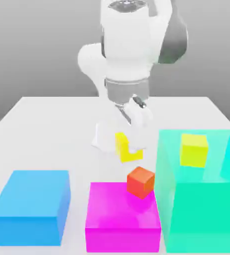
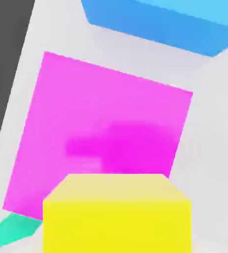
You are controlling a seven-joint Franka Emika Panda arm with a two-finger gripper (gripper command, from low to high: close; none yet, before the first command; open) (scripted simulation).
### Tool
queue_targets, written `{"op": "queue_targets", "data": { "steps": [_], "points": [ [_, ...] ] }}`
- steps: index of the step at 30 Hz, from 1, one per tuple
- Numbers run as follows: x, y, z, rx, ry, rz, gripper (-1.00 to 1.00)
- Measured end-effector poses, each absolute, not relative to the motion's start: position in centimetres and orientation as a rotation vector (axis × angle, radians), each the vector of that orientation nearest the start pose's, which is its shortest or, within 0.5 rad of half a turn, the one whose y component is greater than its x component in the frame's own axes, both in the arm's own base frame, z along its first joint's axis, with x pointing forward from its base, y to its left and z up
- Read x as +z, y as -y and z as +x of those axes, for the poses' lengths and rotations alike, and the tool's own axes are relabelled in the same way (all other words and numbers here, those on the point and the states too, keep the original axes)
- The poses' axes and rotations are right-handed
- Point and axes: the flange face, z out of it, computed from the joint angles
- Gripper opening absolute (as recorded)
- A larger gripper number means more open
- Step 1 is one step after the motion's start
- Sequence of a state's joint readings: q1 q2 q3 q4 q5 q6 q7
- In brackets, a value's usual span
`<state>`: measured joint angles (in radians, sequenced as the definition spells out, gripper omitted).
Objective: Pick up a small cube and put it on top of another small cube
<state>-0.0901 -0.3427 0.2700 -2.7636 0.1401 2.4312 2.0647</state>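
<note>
So the white Panda arm (image 1: pixel 129 50) is folded up tight over the back of the bench (image 1: pixel 47 129), wrist pointing down and tipped a bit toward the camera in the exterior view, with the gripper (image 1: pixel 129 144) hanging above the bench surface. The jaws are clenched on the small bright yellow cube (image 1: pixel 125 147), which sits up in the air, clear of the bench, tilted a little rather than square. From the hand view that same yellow cube (image 2: pixel 117 217) looms right up close, with the big magenta block (image 2: pixel 106 133) lying below it and a corner of the blue block (image 2: pixel 185 24) further off. In the exterior view the magenta block (image 1: pixel 122 219) is front and centre with an orange-red small cube (image 1: pixel 140 182) sitting on its back edge, slightly turned. The held cube is above and just behind that orange-red one, not touching it. The blue block (image 1: pixel 32 206) is off on the exterior view's left, and a tall teal block (image 1: pixel 201 199) on the exterior view's right carries a lime-yellow small cube (image 1: pixel 194 150) on top.
</note>
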Motion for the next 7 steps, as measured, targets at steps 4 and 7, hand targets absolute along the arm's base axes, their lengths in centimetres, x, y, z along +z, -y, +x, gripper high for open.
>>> {"op": "queue_targets", "data": {
  "steps": [4, 7],
  "points": [
    [27.2, -6.5, 36.8, -0.003, -2.638, -1.704, 1.0],
    [27.2, -6.5, 36.8, -0.003, -2.638, -1.704, 1.0]
  ]
}}
